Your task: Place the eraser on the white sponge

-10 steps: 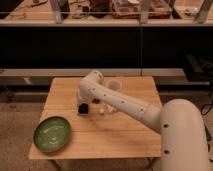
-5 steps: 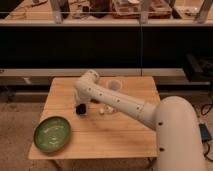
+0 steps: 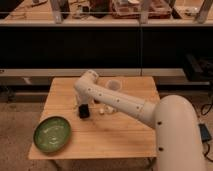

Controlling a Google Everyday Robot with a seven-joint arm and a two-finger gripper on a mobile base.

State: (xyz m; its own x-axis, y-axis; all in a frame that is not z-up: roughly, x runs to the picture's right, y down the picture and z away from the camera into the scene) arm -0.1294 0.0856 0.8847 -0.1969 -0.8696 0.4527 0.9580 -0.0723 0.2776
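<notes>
My gripper [image 3: 84, 111] is the dark piece at the end of the white arm. It hangs low over the wooden table [image 3: 125, 135], left of centre. A small pale cream piece, seemingly the eraser [image 3: 101, 111], lies on the table just to the gripper's right, apart from it. A whitish patch that may be the white sponge [image 3: 109, 108] shows right beside it, mostly hidden under the arm. I cannot tell whether the two touch.
A green plate [image 3: 52, 134] sits at the table's front left corner. A translucent white cup [image 3: 115, 85] stands at the back behind the arm. Dark shelving runs behind the table. The robot's white body [image 3: 177, 135] fills the right front.
The arm's elbow has swung slightly left. The gripper has stayed near the same spot and kept about the same height over the table. The objects on the table have not moved.
</notes>
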